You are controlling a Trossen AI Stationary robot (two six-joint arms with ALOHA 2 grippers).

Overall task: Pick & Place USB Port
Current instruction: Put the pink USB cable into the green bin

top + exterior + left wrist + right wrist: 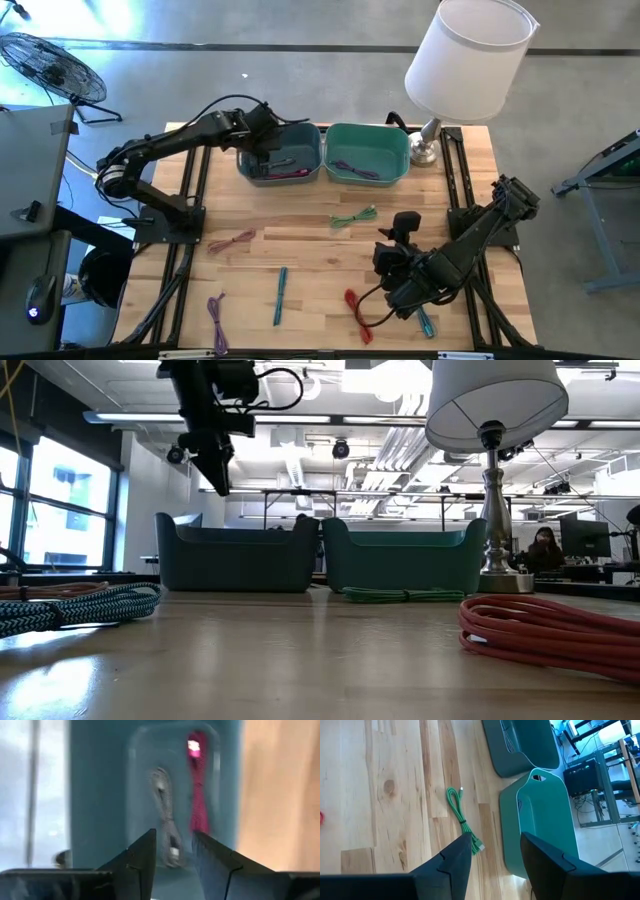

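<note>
Cables lie scattered over the table point(300, 260), bundled and differently coloured: a red one point(357, 309) near the front edge, a green one point(352, 217) just before the bins, a pink-brown one point(232, 241) to the left, a blue one point(281, 294) in the middle, a purple one point(217, 312) at the front left and a teal one point(426, 322) under the right arm. Inside the left bin point(280, 152) rest a grey cable point(165, 815) and a magenta cable point(199, 795) side by side; the right bin point(368, 152), touching it, holds another purple cable point(355, 170). The table is pale wood planks on a dark frame, with a white-shaded lamp point(468, 60) at its back right corner and a fan point(52, 68) on the grey floor beyond the left side. The low view shows a bright office with windows and a person seated far off behind the lamp. The left gripper point(268, 150) hangs over the left bin, pointing down, fingers point(142, 860) partly apart and holding nothing. The right gripper point(404, 228) waits above the table's front right, aimed toward the bins, fingers point(455, 862) apart and empty.
</note>
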